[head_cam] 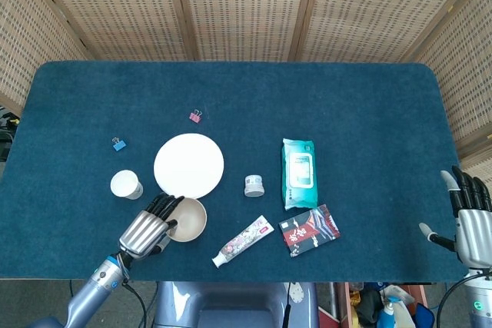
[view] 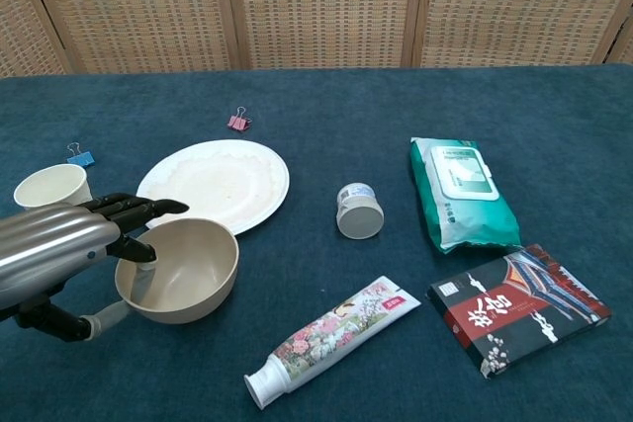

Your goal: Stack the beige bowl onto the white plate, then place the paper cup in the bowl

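Left hand grasping bowl by its near rim, fingers hooked inside for lifting; plate just beyond hand, cup beside it; right hand released, well apart.

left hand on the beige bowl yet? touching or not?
Touching. In the chest view the left hand has its fingers hooked over the rim of the beige bowl, one dipping inside. The head view agrees.
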`<act>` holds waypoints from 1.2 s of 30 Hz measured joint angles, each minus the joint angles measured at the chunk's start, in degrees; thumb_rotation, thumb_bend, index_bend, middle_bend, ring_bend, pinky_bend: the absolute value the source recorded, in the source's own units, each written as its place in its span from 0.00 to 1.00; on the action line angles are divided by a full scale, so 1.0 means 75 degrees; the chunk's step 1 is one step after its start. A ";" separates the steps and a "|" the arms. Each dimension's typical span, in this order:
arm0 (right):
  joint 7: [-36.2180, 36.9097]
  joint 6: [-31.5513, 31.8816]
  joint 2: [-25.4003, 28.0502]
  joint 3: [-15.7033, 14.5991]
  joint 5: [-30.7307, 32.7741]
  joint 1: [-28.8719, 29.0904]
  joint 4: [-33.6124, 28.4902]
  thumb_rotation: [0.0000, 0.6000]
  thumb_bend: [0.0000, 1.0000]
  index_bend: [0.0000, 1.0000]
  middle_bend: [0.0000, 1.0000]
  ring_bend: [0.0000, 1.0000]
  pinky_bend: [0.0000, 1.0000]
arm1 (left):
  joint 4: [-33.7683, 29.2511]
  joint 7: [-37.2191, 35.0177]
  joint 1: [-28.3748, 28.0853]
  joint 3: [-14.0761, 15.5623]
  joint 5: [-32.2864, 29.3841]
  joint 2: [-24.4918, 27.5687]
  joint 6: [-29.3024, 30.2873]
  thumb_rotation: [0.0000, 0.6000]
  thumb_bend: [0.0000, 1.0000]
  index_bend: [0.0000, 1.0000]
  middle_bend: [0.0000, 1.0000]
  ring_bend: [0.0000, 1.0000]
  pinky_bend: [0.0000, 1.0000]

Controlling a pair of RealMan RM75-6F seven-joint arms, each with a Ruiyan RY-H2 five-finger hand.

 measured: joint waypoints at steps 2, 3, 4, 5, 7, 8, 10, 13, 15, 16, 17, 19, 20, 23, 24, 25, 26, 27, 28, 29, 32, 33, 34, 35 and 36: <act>0.0006 -0.0005 0.0002 -0.0004 -0.0006 0.0000 -0.0001 1.00 0.12 0.00 0.00 0.00 0.00 | 0.0093 0.0037 -0.0005 -0.0017 0.0051 -0.0059 0.0098 1.00 0.47 0.67 0.00 0.00 0.02; 0.0018 -0.0001 0.0004 -0.0005 -0.0009 -0.0002 -0.0001 1.00 0.12 0.00 0.00 0.00 0.00 | 0.0178 0.0039 -0.0004 -0.0027 0.0107 -0.0107 0.0219 1.00 0.47 0.67 0.00 0.00 0.02; 0.0031 0.0001 0.0006 -0.0003 -0.0013 -0.0002 -0.0001 1.00 0.12 0.00 0.00 0.00 0.00 | 0.0253 0.0027 -0.0002 -0.0034 0.0151 -0.0145 0.0318 1.00 0.47 0.68 0.00 0.00 0.02; 0.0045 0.0002 0.0007 -0.0004 -0.0020 -0.0002 -0.0001 1.00 0.12 0.00 0.00 0.00 0.00 | 0.0335 0.0006 0.0002 -0.0041 0.0189 -0.0181 0.0412 1.00 0.47 0.68 0.00 0.00 0.02; 0.0077 0.0014 0.0004 -0.0007 -0.0042 -0.0004 0.0007 1.00 0.12 0.00 0.00 0.00 0.00 | 0.0505 -0.0074 0.0012 -0.0049 0.0249 -0.0243 0.0537 1.00 0.47 0.68 0.00 0.00 0.02; 0.0078 0.0017 -0.0001 -0.0011 -0.0051 -0.0004 0.0016 1.00 0.12 0.00 0.00 0.00 0.00 | 0.0558 -0.0101 0.0016 -0.0050 0.0260 -0.0257 0.0564 1.00 0.47 0.68 0.00 0.00 0.02; 0.0064 0.0024 -0.0009 -0.0016 -0.0064 -0.0006 0.0021 1.00 0.12 0.00 0.00 0.00 0.00 | 0.0641 -0.0172 0.0026 -0.0055 0.0282 -0.0275 0.0645 1.00 0.47 0.68 0.00 0.00 0.02; 0.0049 0.0016 -0.0010 -0.0020 -0.0059 -0.0007 0.0017 1.00 0.12 0.00 0.00 0.00 0.00 | 0.0697 -0.0321 0.0027 -0.0064 0.0334 -0.0266 0.0742 1.00 0.47 0.68 0.00 0.00 0.02; 0.0032 0.0009 -0.0011 -0.0021 -0.0055 -0.0008 0.0009 1.00 0.12 0.00 0.00 0.00 0.00 | 0.0740 -0.0377 0.0017 -0.0078 0.0385 -0.0244 0.0819 1.00 0.47 0.68 0.00 0.00 0.02; 0.0038 0.0011 -0.0010 -0.0020 -0.0055 -0.0008 0.0006 1.00 0.12 0.00 0.00 0.00 0.00 | 0.0744 -0.0403 0.0016 -0.0091 0.0391 -0.0240 0.0852 1.00 0.47 0.68 0.00 0.00 0.02; 0.0043 0.0013 -0.0009 -0.0020 -0.0055 -0.0010 0.0005 1.00 0.12 0.00 0.00 0.00 0.00 | 0.0743 -0.0442 0.0016 -0.0105 0.0397 -0.0236 0.0888 1.00 0.47 0.68 0.00 0.00 0.02; 0.0041 0.0010 -0.0006 -0.0021 -0.0059 -0.0010 0.0003 1.00 0.12 0.00 0.00 0.00 0.00 | 0.0743 -0.0536 0.0010 -0.0155 0.0425 -0.0227 0.0997 1.00 0.47 0.68 0.00 0.00 0.02; 0.0039 0.0006 -0.0008 -0.0023 -0.0060 -0.0009 0.0003 1.00 0.12 0.00 0.00 0.00 0.00 | 0.0753 -0.0559 0.0004 -0.0184 0.0447 -0.0225 0.1054 1.00 0.47 0.68 0.00 0.00 0.02; 0.0040 0.0005 -0.0008 -0.0026 -0.0065 -0.0010 0.0001 1.00 0.12 0.00 0.00 0.00 0.00 | 0.0794 -0.0620 -0.0029 -0.0317 0.0500 -0.0208 0.1219 1.00 0.47 0.68 0.00 0.00 0.02; 0.0036 0.0008 -0.0010 -0.0026 -0.0066 -0.0011 0.0004 1.00 0.12 0.00 0.00 0.00 0.00 | 0.0806 -0.0635 -0.0048 -0.0367 0.0504 -0.0195 0.1246 1.00 0.47 0.68 0.00 0.00 0.02; 0.0036 0.0009 -0.0011 -0.0025 -0.0065 -0.0011 0.0003 1.00 0.12 0.00 0.00 0.00 0.00 | 0.0814 -0.0639 -0.0064 -0.0406 0.0502 -0.0185 0.1261 1.00 0.47 0.68 0.00 0.00 0.02; 0.0038 0.0010 -0.0011 -0.0024 -0.0062 -0.0012 0.0001 1.00 0.12 0.00 0.00 0.00 0.00 | 0.0824 -0.0640 -0.0083 -0.0449 0.0499 -0.0173 0.1276 1.00 0.47 0.68 0.00 0.00 0.02; 0.0046 0.0011 -0.0011 -0.0022 -0.0058 -0.0014 -0.0001 1.00 0.12 0.00 0.00 0.00 0.00 | 0.0843 -0.0632 -0.0116 -0.0514 0.0494 -0.0153 0.1293 1.00 0.47 0.68 0.00 0.00 0.02; 0.0048 0.0011 -0.0011 -0.0021 -0.0057 -0.0015 -0.0001 1.00 0.12 0.00 0.00 0.00 0.00 | 0.0863 -0.0621 -0.0147 -0.0564 0.0489 -0.0137 0.1300 1.00 0.47 0.68 0.00 0.00 0.02; 0.0046 0.0011 -0.0010 -0.0021 -0.0056 -0.0015 -0.0001 1.00 0.12 0.00 0.00 0.00 0.00 | 0.0887 -0.0607 -0.0181 -0.0615 0.0479 -0.0122 0.1300 1.00 0.47 0.68 0.00 0.00 0.02; 0.0052 0.0012 -0.0007 -0.0023 -0.0061 -0.0017 -0.0005 1.00 0.12 0.00 0.00 0.00 0.00 | 0.0979 -0.0557 -0.0302 -0.0779 0.0381 -0.0079 0.1229 1.00 0.47 0.68 0.00 0.00 0.02; 0.0053 0.0015 -0.0004 -0.0025 -0.0064 -0.0020 -0.0009 1.00 0.12 0.00 0.00 0.00 0.00 | 0.1029 -0.0537 -0.0355 -0.0851 0.0311 -0.0071 0.1169 1.00 0.47 0.68 0.00 0.00 0.02; 0.0051 0.0016 -0.0003 -0.0028 -0.0067 -0.0022 -0.0013 1.00 0.12 0.00 0.00 0.00 0.00 | 0.1073 -0.0524 -0.0404 -0.0908 0.0249 -0.0068 0.1108 1.00 0.47 0.68 0.00 0.00 0.02; 0.0049 0.0017 -0.0002 -0.0029 -0.0070 -0.0022 -0.0017 1.00 0.12 0.00 0.00 0.00 0.00 | 0.1125 -0.0513 -0.0457 -0.0971 0.0181 -0.0069 0.1040 1.00 0.47 0.68 0.00 0.00 0.02; 0.0044 0.0013 -0.0001 -0.0030 -0.0075 -0.0019 -0.0021 1.00 0.12 0.00 0.00 0.00 0.00 | 0.1206 -0.0505 -0.0536 -0.1059 0.0088 -0.0078 0.0949 1.00 0.47 0.68 0.00 0.00 0.02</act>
